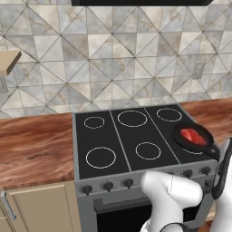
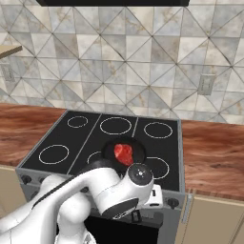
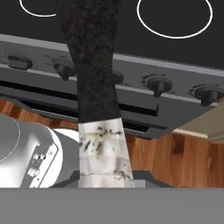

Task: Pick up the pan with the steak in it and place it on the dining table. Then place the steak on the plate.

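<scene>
Pan (image 1: 195, 137) w/ steak (image 1: 192, 135) sat over stove's (image 1: 113, 145) near-right burner, handle (image 3: 92, 78) running into hand cam, gripper grip state couldn't tell; risk: held by handle end, pan could tip & steak slide off.

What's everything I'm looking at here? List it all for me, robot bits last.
stove: one, black glass top with six white burner rings, grey knob panel, set between the counters
pan: one, black, front right of the stove top, handle reaching past the front edge
steak: one, red, lying in the pan
counters: two, reddish-brown wood, either side of the stove
cabinet doors: beige, below the counters
wall outlets: two, pale, on the grey tiled wall
arm: one, white, in front of the stove
</scene>
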Available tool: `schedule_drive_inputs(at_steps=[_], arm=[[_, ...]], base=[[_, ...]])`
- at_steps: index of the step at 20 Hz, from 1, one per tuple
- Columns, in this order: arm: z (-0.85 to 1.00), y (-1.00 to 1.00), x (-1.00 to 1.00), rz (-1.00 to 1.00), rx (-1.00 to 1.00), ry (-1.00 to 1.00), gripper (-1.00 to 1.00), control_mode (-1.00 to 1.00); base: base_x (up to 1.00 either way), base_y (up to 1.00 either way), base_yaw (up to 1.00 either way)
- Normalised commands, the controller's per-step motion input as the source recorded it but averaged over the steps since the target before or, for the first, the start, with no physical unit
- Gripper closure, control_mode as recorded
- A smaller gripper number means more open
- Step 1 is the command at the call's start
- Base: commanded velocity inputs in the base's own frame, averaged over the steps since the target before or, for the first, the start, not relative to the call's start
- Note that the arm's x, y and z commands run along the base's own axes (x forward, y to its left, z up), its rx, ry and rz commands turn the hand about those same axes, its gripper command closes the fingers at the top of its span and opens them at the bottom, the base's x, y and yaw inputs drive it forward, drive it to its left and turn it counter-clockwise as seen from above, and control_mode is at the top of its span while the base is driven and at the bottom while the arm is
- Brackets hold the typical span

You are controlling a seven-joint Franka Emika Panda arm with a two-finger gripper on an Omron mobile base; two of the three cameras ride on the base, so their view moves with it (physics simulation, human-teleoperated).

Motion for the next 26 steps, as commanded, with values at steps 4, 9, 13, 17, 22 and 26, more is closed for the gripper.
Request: schedule_drive_inputs(at_steps=[4,9,13,17,22,26], arm=[[0.23,0.5,-0.52,0.23,-0.03,0.04,1.0,-1.0],[0.14,0.46,-0.47,0.26,-0.02,0.04,1.0,-1.0],[0.15,0.38,-0.38,0.28,0.0,0.09,1.0,-1.0],[0.02,0.2,-0.31,0.3,0.03,0.07,1.0,-1.0],[-0.01,0.03,-0.07,0.04,0.01,0.0,1.0,-1.0],[-0.03,0.0,-0.11,0.0,0.0,0.0,1.0,1.0]], base=[[0.0,0.0,0.0],[0.0,0.0,0.0],[0.0,0.0,0.0],[0.0,0.0,0.0],[0.0,0.0,0.0],[-0.4,-0.03,0.0]])
